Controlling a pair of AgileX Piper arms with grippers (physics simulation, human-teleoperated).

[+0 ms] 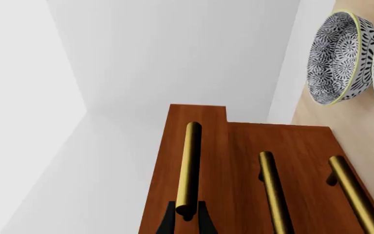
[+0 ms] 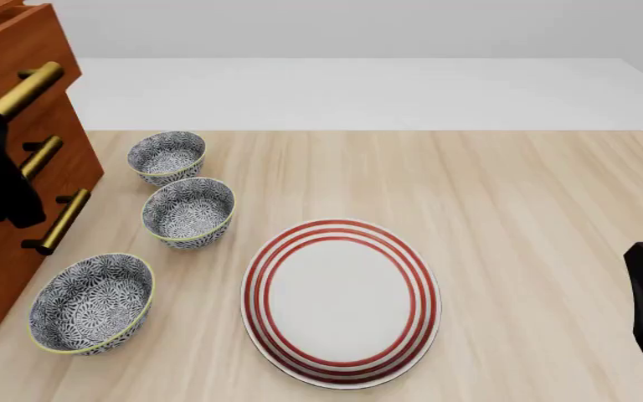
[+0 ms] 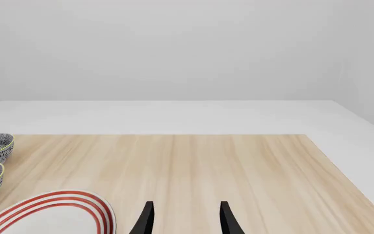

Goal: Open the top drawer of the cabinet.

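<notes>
The top drawer (image 1: 196,146) juts slightly from the cabinet (image 2: 9,126) (left of the patterned bowls (image 2: 188,212)), left gripper (image 1: 187,217) clamped on its brass handle (image 1: 190,165), right gripper (image 3: 183,217) parted, holding nothing.

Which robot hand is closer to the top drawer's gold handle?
Left. The left gripper sits right at the brass handle of the top drawer, fingers on either side. The right gripper hangs far off above bare table, beyond the red-striped plate.
</notes>
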